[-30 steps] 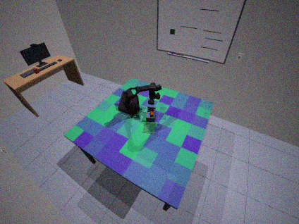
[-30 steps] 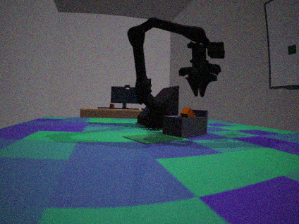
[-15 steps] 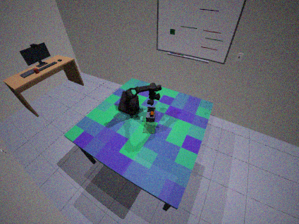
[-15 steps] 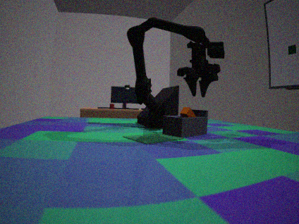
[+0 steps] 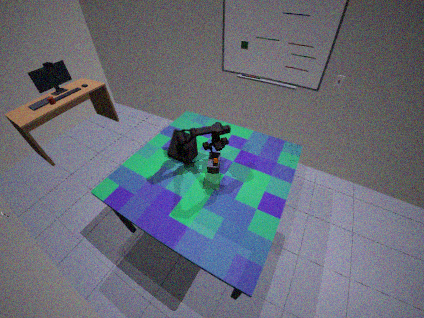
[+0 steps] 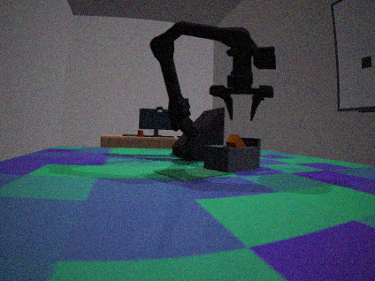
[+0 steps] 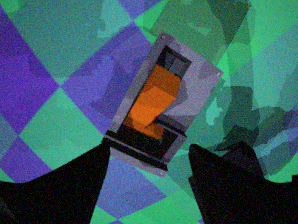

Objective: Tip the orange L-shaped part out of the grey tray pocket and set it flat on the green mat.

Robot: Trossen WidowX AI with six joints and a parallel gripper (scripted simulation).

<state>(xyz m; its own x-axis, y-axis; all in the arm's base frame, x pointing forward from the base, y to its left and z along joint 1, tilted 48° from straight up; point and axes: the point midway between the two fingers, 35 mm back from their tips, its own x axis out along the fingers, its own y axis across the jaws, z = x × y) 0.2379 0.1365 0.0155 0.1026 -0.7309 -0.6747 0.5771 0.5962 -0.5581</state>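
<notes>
The orange part (image 5: pixel 215 160) (image 6: pixel 235 140) (image 7: pixel 155 97) is in the pocket of the grey tray (image 6: pixel 217 158) (image 7: pixel 200 95). It is tilted, and some of it sticks up above the rim. In the wrist view its L-shaped end is low in the dark pocket near the fingers, and a gap shows beyond its other end. The green mat (image 6: pixel 186 173) (image 7: pixel 192 30) lies beside the tray, past that other end. My gripper (image 6: pixel 241 118) (image 7: pixel 149 149) is open and empty, pointing down above the tray and the part, touching neither.
The tray stands on the patchwork table (image 5: pixel 200 220) (image 6: pixel 146 221), in front of the arm's base (image 5: pixel 181 146). A raised dark wall (image 7: pixel 137 150) crosses the tray's end nearest the fingers. A desk with a monitor (image 5: pixel 50 76) stands far off.
</notes>
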